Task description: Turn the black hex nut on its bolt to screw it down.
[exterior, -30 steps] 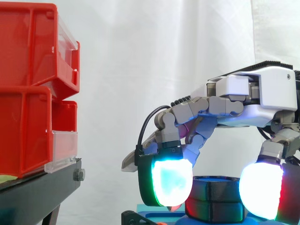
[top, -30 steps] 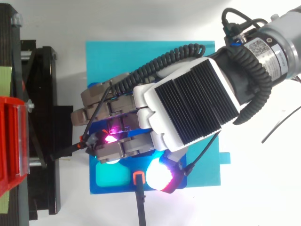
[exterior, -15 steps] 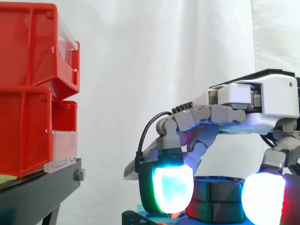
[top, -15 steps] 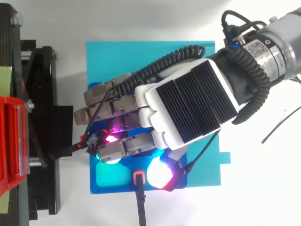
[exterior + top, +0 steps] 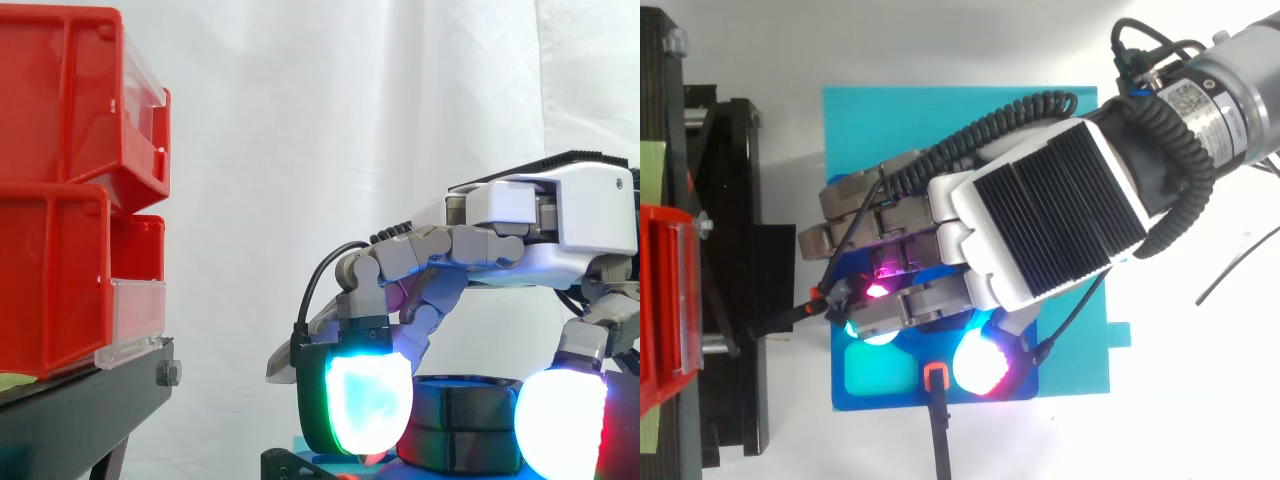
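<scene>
White curtain backs the work in the side view; two red bins sit stacked at the left on a black stand; the hand enters from the right, palm down and about level, above the nut; the nut, black with its top rim lit cyan, stands low in the frame on a blue base, well apart from the bins; fingers curl down from the palm; one fingertip, glowing cyan-white with a green edge, overlaps the nut's left flank; the thumb pad, white with a red edge, overlaps its right flank; the hand is part open round the nut, though contact at the pads cannot be confirmed from this side; a magenta glow shows among the inner fingers, above the nut.

Top view: a white table carries a cyan plate, with the base on its lower part; the hand lies across the plate from the upper right, its ribbed black back uppermost, fingers pointing left toward the stand; the nut is hidden beneath the palm and curled fingers; the cyan fingertip and the thumb pad glow over the base; a pale teal square lies just below the cyan fingertip; an orange tab sits between square and thumb pad; the bins show at the left edge.
</scene>
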